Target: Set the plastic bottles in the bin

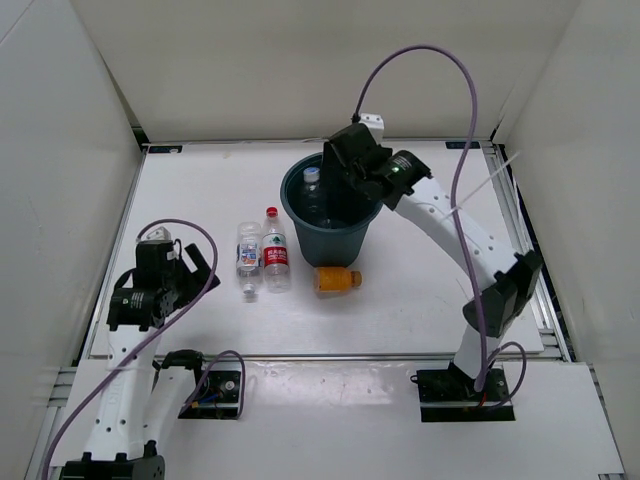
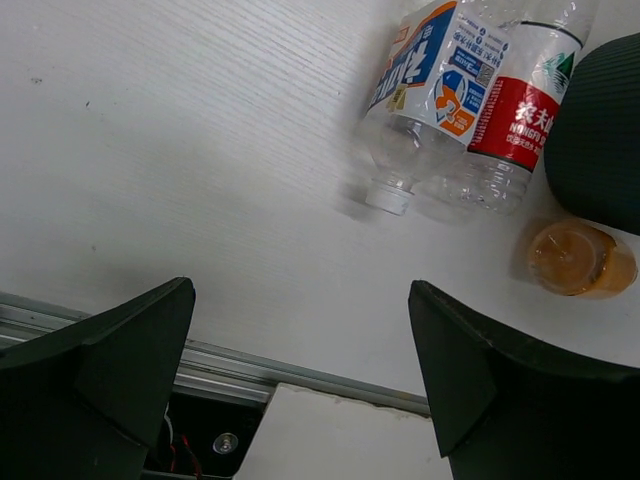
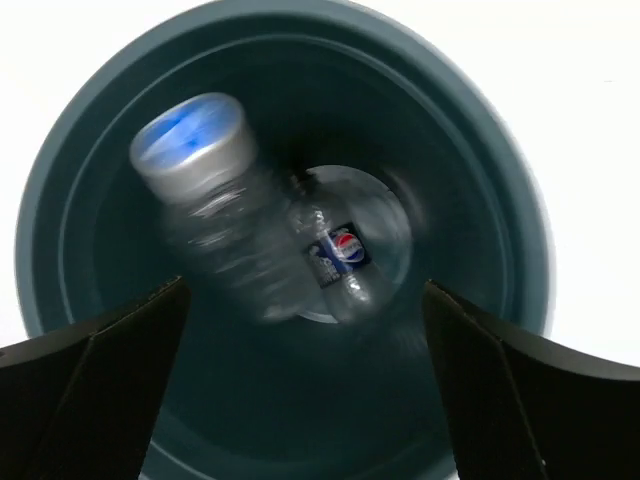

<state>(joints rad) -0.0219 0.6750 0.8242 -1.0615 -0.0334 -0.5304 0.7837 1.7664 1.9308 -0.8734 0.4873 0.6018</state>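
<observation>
My right hand (image 3: 305,290) hangs released directly above the dark teal round plastic bin (image 3: 480,150) near the far edge of the bench (image 1: 200,190); a clear blue-capped plastic bottle (image 3: 215,215) is falling in, below the hand, untouched.

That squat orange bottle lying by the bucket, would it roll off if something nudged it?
Probably yes: the orange bottle lies on its side on the smooth table, so a push across its length would likely roll it. It looks full of orange liquid, so perhaps heavy for its size. The nearby bin might stop it.
</observation>
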